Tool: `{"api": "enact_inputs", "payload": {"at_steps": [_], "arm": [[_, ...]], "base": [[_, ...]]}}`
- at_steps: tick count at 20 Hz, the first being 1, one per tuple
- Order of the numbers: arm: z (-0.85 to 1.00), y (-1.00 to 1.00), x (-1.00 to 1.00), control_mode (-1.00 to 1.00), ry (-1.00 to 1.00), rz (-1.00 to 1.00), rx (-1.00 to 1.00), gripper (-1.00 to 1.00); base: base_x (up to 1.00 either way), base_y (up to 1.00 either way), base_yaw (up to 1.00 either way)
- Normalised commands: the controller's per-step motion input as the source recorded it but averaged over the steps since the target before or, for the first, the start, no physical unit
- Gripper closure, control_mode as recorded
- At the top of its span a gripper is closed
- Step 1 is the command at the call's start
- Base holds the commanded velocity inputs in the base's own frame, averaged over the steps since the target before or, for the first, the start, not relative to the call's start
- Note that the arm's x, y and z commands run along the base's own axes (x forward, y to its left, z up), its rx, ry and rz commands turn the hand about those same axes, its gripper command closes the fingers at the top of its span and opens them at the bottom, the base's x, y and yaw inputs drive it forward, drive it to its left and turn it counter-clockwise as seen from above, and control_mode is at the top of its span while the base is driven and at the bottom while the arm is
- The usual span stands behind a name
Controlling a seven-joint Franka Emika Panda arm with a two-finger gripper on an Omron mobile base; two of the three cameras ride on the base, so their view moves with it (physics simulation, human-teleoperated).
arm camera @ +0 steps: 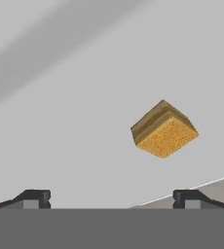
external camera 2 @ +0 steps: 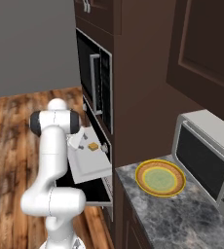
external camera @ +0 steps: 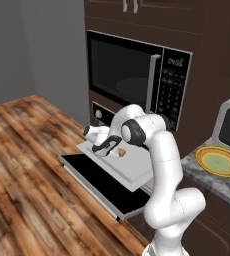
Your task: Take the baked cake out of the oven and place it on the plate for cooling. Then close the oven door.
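While the left base view shows the baked cake (external camera: pixel 121 151) as a small golden block on a pale tray (external camera: pixel 132 167) pulled out over the dropped oven door (external camera: pixel 99 182), just beside the hand (external camera: pixel 105 148), the arm leaves the fingers in sight.

From the right base view the cake (external camera 2: pixel 92 145) is tiny, its edges blurred.

Seen from the hand (arm camera: pixel 111 198), jaws wide and empty, the cake (arm camera: pixel 164 129) lies ahead, nearer the right fingertip (arm camera: pixel 186 197), untouched.

Grey wall (external camera: pixel 32 45) far left; wood-plank floor (external camera: pixel 22 165) near; dark brown cabinets (external camera 2: pixel 148 58) right; speckled grey stone table (external camera 2: pixel 182 219) near right.
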Motion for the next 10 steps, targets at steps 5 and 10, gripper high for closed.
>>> {"api": "enact_inputs", "payload": {"at_steps": [5,10], "arm": [[-0.27,-0.11,0.28,-1.0,0.04,0.0,0.01,-1.0],[-0.24,-0.1,0.22,-1.0,0.03,0.0,0.0,-1.0]], "base": [[0.0,0.0,0.0],[0.0,0.0,0.0]]}}
